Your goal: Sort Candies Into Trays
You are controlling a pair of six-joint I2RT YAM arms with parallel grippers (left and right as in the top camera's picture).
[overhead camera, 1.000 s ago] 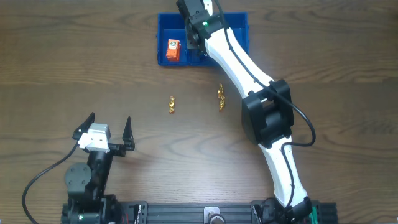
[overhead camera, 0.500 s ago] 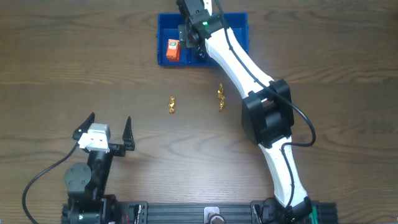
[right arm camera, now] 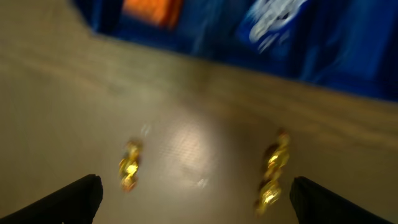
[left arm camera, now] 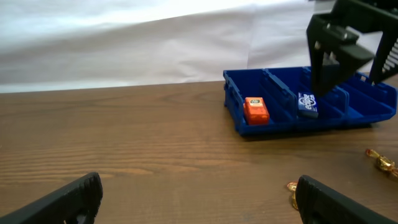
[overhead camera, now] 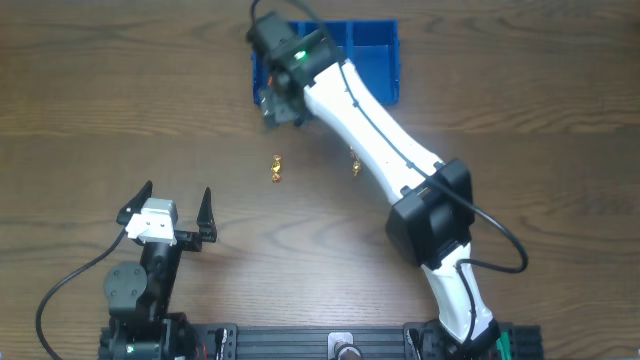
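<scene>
A blue tray (overhead camera: 375, 60) with several compartments stands at the table's far side. In the left wrist view an orange candy (left arm camera: 256, 109) lies in its end compartment and a blue-and-white candy (left arm camera: 308, 104) in the one beside it. Two gold-wrapped candies (overhead camera: 277, 167) (overhead camera: 355, 160) lie on the wood in front of the tray. My right gripper (overhead camera: 272, 100) hangs open and empty above the tray's front left corner. Its wrist view looks down on both gold candies (right arm camera: 129, 165) (right arm camera: 270, 171). My left gripper (overhead camera: 175, 205) rests open near its base, well short of the candies.
The right arm's white links (overhead camera: 370, 120) stretch diagonally from the bottom right across the table to the tray. Bare wooden tabletop (overhead camera: 120, 100) lies to the left and right of the candies. A white backdrop (left arm camera: 124, 43) stands behind the table.
My right gripper has swung left and back from over the tray's middle compartments to its front left corner, now covering the orange candy in the top view. The left arm has not moved.
</scene>
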